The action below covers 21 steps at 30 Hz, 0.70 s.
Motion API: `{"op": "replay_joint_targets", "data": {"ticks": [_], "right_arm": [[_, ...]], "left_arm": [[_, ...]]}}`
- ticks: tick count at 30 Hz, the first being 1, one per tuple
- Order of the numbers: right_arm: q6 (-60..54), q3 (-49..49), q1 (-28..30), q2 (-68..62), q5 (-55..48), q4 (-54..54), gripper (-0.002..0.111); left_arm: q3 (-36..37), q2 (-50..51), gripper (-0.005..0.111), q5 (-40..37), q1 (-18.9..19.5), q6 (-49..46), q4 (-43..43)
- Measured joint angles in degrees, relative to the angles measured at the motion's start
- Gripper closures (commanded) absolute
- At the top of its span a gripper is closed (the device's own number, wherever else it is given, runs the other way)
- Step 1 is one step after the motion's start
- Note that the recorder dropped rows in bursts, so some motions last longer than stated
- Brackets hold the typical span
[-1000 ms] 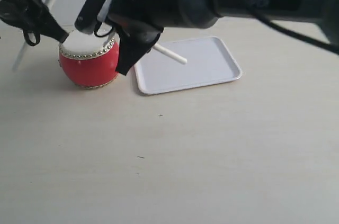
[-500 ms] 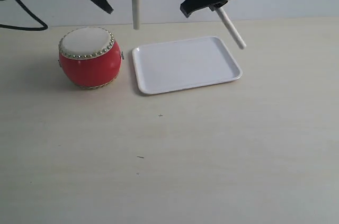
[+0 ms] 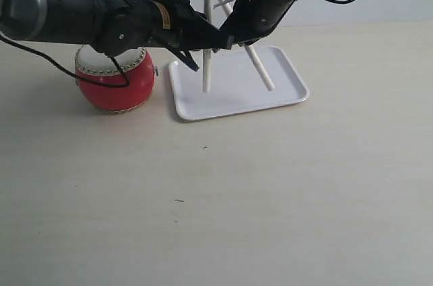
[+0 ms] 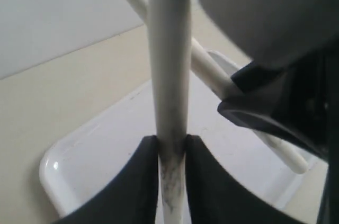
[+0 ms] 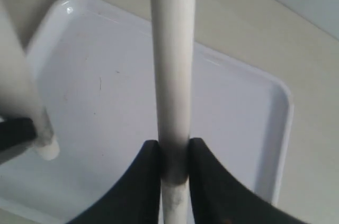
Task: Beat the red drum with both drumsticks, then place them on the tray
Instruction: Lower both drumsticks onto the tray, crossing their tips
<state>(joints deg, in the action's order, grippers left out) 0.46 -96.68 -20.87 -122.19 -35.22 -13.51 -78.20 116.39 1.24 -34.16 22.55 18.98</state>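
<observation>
Slim pale wooden drumsticks (image 3: 207, 73), pinched singly by left fingers (image 4: 140, 181) and right fingers (image 5: 204, 181) above flat white rectangular plastic tray (image 3: 291, 82): to be lowered tip first before being released.

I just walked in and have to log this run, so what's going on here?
Both arms are over the white tray, each holding a drumstick. The left gripper is shut on the upright drumstick, and the right gripper is shut on the tilted drumstick. Both tips hang low over the tray, and neither stick is released yet. The red drum sits beside the tray, apart from it.
</observation>
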Motion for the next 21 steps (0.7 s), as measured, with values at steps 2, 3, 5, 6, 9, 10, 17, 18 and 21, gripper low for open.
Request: {"op": "replay_joint_targets", "data": {"ticks": [2, 3, 5, 6, 9, 10, 17, 18, 21], "right_arm": [[0.00, 0.00, 0.00, -1.00, 1.11, 0.00, 0.108], [-0.13, 0.00, 0.00, -1.61, 1.60, 0.00, 0.108], [-0.46, 0.00, 0.14, -2.93, 2.34, 0.00, 0.108], [-0.46, 0.00, 0.23, -3.54, 2.76, 0.00, 0.108], [-0.46, 0.00, 0.35, -4.80, 3.69, 0.00, 0.108], [-0.46, 0.00, 0.35, -4.94, 3.99, 0.00, 0.108], [-0.46, 0.00, 0.61, -6.80, 6.59, -0.11, 0.108], [-0.46, 0.00, 0.61, -7.12, 7.01, -0.11, 0.108], [-0.46, 0.00, 0.70, -8.16, 7.23, -0.23, 0.108]], "left_arm": [[-1.58, 1.86, 0.107, -0.45, 0.00, 0.00, 0.00], [-2.45, 2.85, 0.107, -1.24, 0.00, 0.13, 0.00], [-3.95, 4.45, 0.107, -2.40, 0.00, 0.24, 0.00], [-4.87, 5.17, 0.107, -2.94, 0.00, 0.24, 0.00], [-6.80, 6.56, 0.107, -4.42, 0.00, 0.24, 0.00], [-6.98, 6.98, 0.107, -4.61, 0.00, 0.24, 0.00], [-7.70, 8.45, 0.107, -5.89, 0.00, -0.38, 0.00], [-7.83, 8.70, 0.107, -5.89, 0.00, -0.68, 0.00], [-7.84, 9.94, 0.107, -5.77, 0.00, -1.11, 0.00]]}}
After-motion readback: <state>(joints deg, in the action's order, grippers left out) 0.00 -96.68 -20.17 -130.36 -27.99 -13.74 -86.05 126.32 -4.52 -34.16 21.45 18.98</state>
